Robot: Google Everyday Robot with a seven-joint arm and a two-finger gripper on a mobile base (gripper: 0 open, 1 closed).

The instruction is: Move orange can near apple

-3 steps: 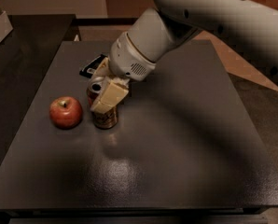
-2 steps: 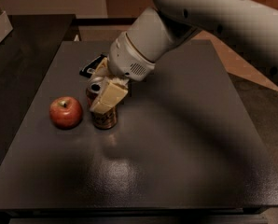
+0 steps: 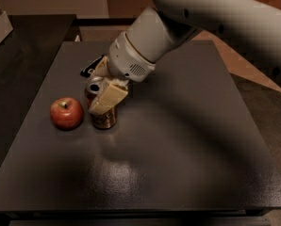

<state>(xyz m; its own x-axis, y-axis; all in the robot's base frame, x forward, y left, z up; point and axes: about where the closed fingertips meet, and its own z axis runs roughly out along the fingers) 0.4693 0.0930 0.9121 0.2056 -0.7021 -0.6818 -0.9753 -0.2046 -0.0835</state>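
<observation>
Camera view: A dark grey table [image 3: 192,154] fills most of the scene. Its top is flat and matte with a fine pebbled grain, and a soft sheen shows near the front. A thick, smooth white robot arm [image 3: 216,13] reaches in from the upper right and ends in a rounded wrist.

The gripper [image 3: 96,96] sits left of the table's centre, its two cream, blocky fingers [image 3: 108,97] opening around the orange can [image 3: 104,119]. One finger lies across the near side of the can and the other is behind it. The can is a small orange-brown metal cylinder with a silver top, standing upright on the table.

The apple [image 3: 66,113] is just beside the can on the left, apart from it by a narrow gap. It is round, red and glossy, with a short stem. A flat black packet [image 3: 88,70] lies behind the gripper, partly hidden by it.

The apple and can stand well inside the table's left edge. A broad stretch of tabletop lies open to the right and toward the front edge.
</observation>
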